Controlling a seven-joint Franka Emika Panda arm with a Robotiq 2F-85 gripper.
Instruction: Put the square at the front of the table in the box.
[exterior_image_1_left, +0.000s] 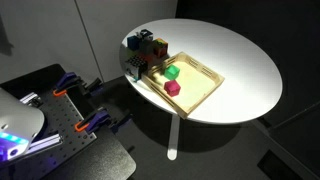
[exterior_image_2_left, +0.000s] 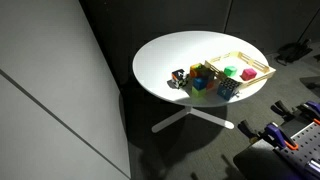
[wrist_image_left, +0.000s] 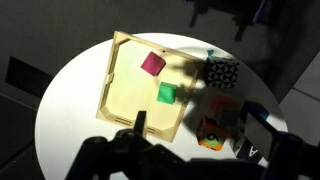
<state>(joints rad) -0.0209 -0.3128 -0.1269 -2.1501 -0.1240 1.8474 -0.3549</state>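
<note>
The square (wrist_image_left: 222, 72) is a black-and-white patchy cube with a hint of teal. It stands on the white table just outside the box's rim, and it also shows in both exterior views (exterior_image_1_left: 135, 68) (exterior_image_2_left: 178, 77). The box (wrist_image_left: 122, 95) is a shallow light-wood tray (exterior_image_1_left: 208, 84) (exterior_image_2_left: 262, 68) holding a green cube (wrist_image_left: 166, 94) and a magenta cube (wrist_image_left: 152, 63). My gripper (wrist_image_left: 195, 125) hangs high above the table with its dark fingers spread and nothing between them. It hovers over the box's near rim and the loose cubes. It shows in neither exterior view.
An orange-yellow cube with a dark mark (wrist_image_left: 213, 130) and a blue-and-white cube (wrist_image_left: 255, 125) stand beside the box, with more cubes clustered there (exterior_image_1_left: 150, 45). The round white table (exterior_image_1_left: 245, 60) drops off to dark floor all round. Clamps and equipment (exterior_image_1_left: 70, 95) stand beside the table.
</note>
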